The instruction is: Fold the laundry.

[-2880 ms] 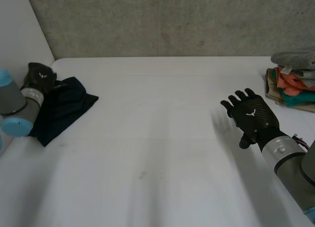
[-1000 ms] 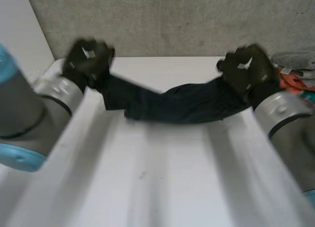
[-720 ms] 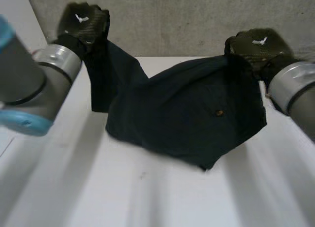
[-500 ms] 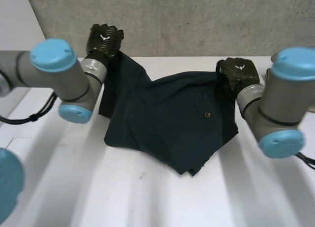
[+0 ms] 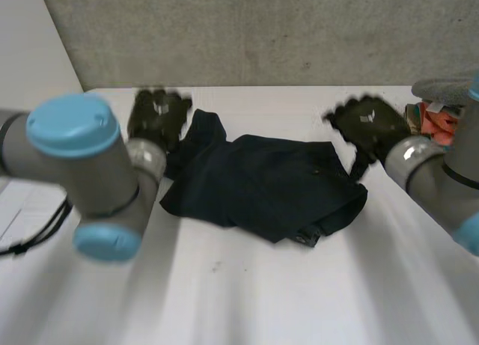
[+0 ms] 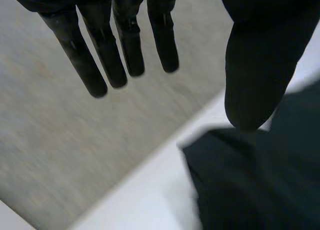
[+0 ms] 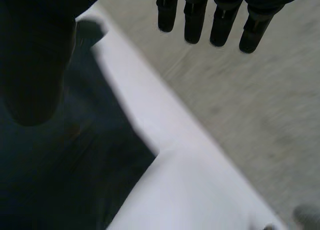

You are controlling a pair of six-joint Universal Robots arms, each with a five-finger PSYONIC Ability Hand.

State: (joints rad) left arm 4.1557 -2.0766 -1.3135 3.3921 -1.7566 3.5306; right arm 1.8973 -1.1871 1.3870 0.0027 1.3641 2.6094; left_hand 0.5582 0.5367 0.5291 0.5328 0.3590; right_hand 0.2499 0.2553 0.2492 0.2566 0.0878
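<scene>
Head view shows the dark garment (image 5: 262, 184) just dropped, rumpled, toward the far edge of the table (image 5: 247, 300); left hand (image 5: 157, 114) and right hand (image 5: 368, 124) now spread wide, folding not yet begun.

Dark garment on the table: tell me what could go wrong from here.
1. The dark garment lies bunched; folding it as it lies would probably trap creases.
2. The left hand and right hand are both open, holding nothing, so a regrasp may catch several layers.
3. The right hand is near the stack of folded clothes and could knock it.
</scene>
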